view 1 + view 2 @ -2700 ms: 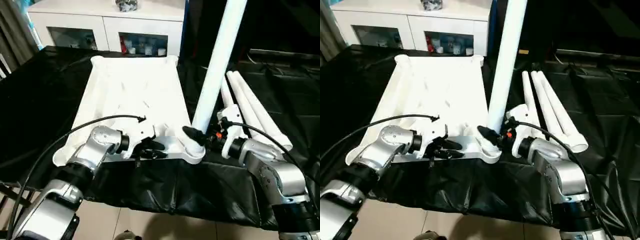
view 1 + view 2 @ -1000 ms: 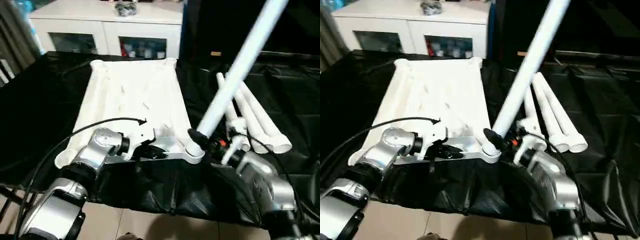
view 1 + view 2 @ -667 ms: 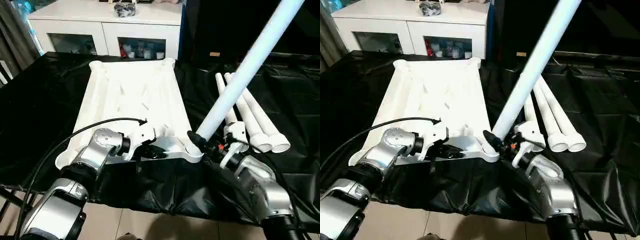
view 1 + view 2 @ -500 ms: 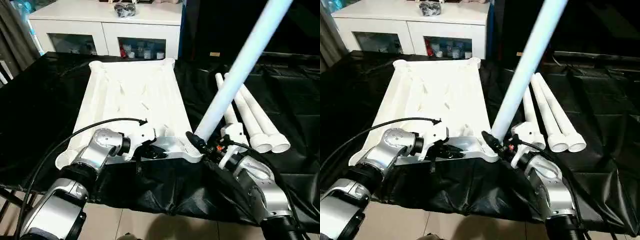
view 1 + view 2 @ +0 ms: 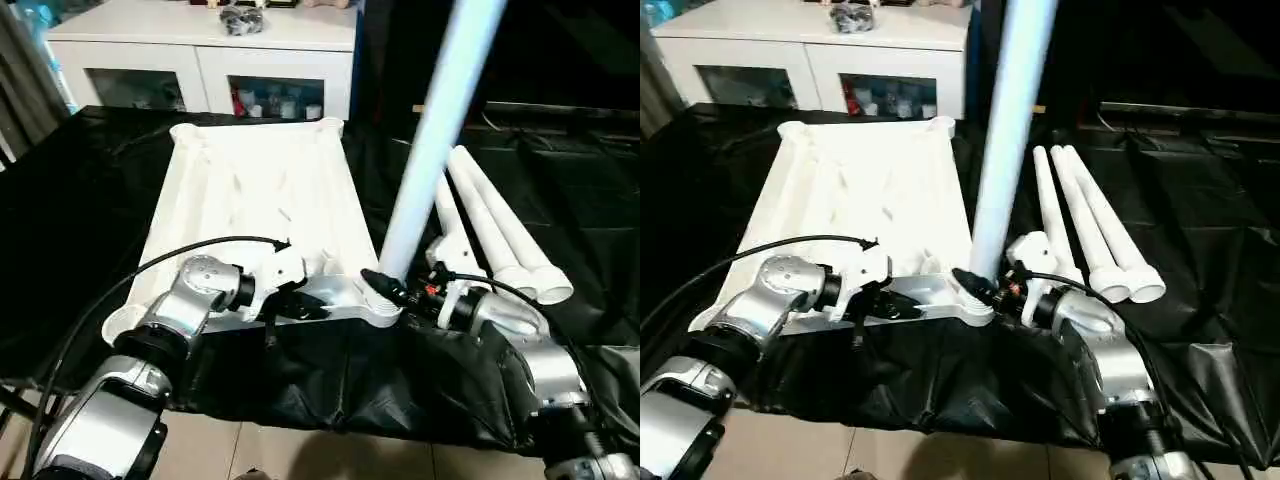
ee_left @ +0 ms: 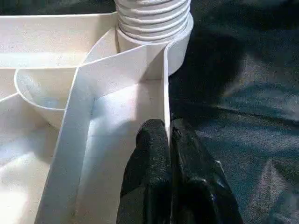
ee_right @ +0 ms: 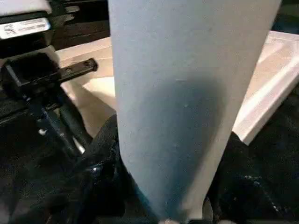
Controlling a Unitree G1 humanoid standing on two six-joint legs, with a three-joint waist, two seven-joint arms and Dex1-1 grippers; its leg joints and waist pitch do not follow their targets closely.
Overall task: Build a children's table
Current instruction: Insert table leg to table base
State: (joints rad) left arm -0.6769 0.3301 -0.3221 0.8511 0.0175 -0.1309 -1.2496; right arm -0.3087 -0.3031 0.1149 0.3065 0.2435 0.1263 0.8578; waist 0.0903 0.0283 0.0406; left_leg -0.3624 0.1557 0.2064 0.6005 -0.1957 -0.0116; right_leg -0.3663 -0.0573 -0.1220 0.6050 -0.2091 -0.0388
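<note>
Presently table top upside down on black cloth. Right gripper clamps first leg upright at near corner socket; seating unconfirmed. Left gripper pinches top's rim. Three legs lie beside, unfitted.

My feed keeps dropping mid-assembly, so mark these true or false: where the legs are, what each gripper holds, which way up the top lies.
1. The right gripper is closed round the long white tube leg standing at the near right corner socket. True.
2. The left gripper is open, clear of the white plastic rectangular top. False: it is shut on the top's near edge wall.
3. Three spare white tube legs lie on the black cloth, to the right of the top. True.
4. The top lies smooth face up. False: its ribbed underside faces up.
5. The held leg lies flat. False: it stands nearly upright.
</note>
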